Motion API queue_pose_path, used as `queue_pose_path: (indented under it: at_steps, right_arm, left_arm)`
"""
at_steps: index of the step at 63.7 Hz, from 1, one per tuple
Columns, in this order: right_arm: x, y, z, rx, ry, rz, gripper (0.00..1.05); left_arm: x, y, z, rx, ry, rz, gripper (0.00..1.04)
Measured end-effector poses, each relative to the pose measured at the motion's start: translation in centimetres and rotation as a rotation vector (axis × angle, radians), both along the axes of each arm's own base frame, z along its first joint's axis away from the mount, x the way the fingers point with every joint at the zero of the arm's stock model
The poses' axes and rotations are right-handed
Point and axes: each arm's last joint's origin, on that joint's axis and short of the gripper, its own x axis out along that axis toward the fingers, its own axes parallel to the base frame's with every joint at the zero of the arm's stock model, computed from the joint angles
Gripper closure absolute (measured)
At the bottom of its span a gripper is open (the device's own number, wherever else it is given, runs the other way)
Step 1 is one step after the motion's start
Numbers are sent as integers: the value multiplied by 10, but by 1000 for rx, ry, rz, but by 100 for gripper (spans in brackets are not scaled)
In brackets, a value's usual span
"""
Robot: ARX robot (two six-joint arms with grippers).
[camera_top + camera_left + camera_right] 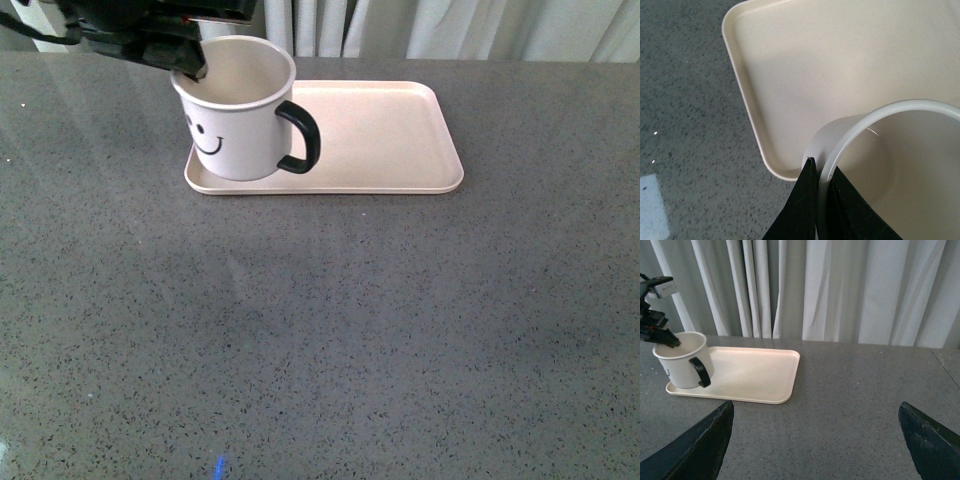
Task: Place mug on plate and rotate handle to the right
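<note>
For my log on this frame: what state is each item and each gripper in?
mug: upright, empty, standing on the plate's left end.
handle: pointing right in the front view.
plate: flat on the table, holding only the mug.
left gripper: shut on the mug's rim, one finger inside, one outside.
right gripper: open, holding nothing, well away from the mug.

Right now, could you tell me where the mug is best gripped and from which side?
Take the mug by its rim, from above, on the side opposite the handle. It stands upright with its mouth open, so one finger fits inside the wall and one outside, as the left hand grips it. The handle juts to the right, clear of that grip.
</note>
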Motion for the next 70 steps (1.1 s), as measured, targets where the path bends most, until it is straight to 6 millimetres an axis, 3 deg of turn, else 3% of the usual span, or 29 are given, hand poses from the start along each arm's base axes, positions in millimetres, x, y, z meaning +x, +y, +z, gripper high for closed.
queue_pose_path:
  at_steps: [31, 70]
  right_arm:
    - [0, 0, 0, 0, 0, 0, 9]
    - [0, 0, 0, 0, 0, 0, 9]
  left_arm:
    - [47, -21, -13, 19, 28, -26, 103]
    - [55, -37, -29, -4, 53, -52, 103]
